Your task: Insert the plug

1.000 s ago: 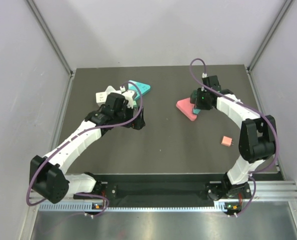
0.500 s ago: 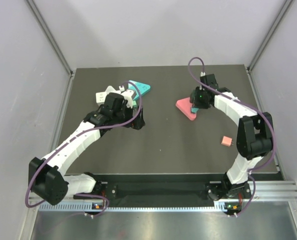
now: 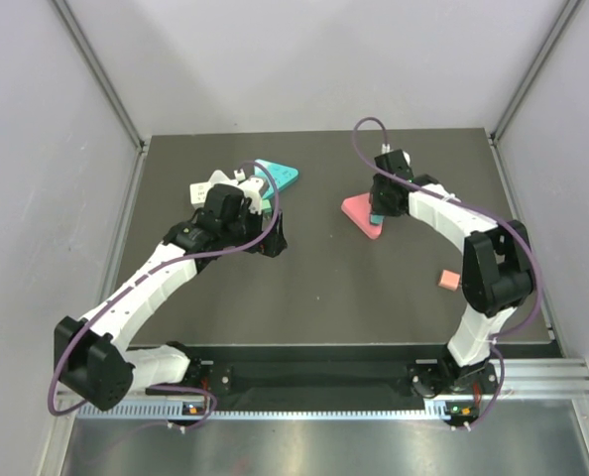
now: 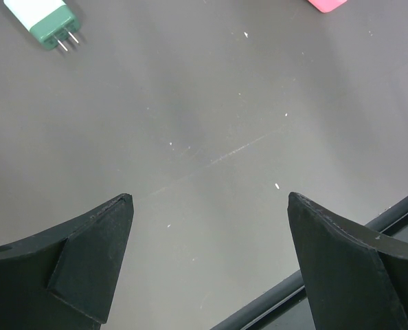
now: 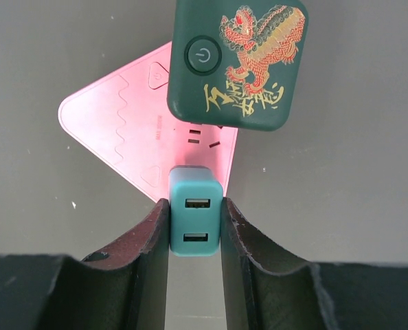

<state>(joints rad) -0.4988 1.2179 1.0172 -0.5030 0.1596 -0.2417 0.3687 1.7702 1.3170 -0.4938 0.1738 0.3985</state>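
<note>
One second on, right gripper (image 5: 195, 206) clamps plug (image 5: 195, 227) at strip (image 5: 115, 127) edge, both shifted toward ten o'clock; left gripper (image 4: 209, 198) stays wide open.

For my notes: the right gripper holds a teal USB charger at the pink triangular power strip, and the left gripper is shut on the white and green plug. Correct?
No. The left gripper is open and empty; the white and green plug lies free on the table, as the left wrist view shows. The rest holds.
</note>
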